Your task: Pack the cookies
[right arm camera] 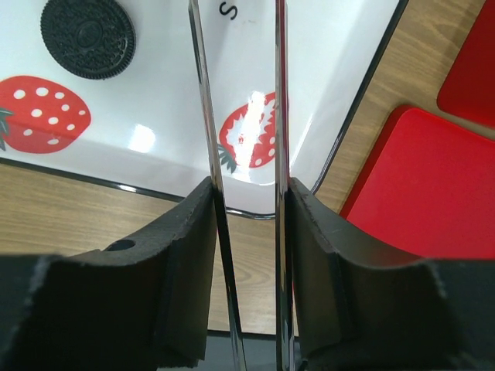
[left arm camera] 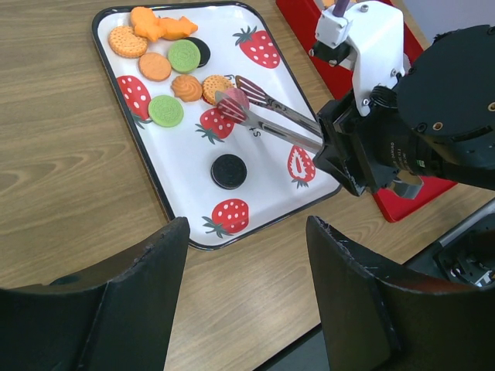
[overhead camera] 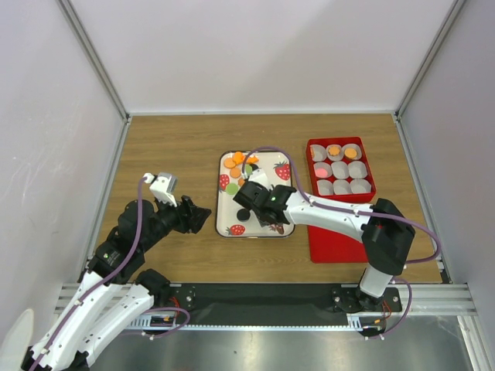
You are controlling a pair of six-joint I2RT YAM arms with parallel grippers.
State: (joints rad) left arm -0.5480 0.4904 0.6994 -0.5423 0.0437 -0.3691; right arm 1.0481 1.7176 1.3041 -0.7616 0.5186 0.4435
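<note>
Cookies lie at the far end of the white strawberry tray: orange, green and others, plus a lone black cookie nearer the middle. My right gripper is shut on metal tongs that reach over the tray. A pink cookie sits between the tongs' tips, just above the tray. My left gripper stands open over bare wood left of the tray, holding nothing.
A red box of white paper cups stands right of the tray; three cups hold cookies, two orange and one pink. Its red lid lies flat in front of it. White walls enclose the table.
</note>
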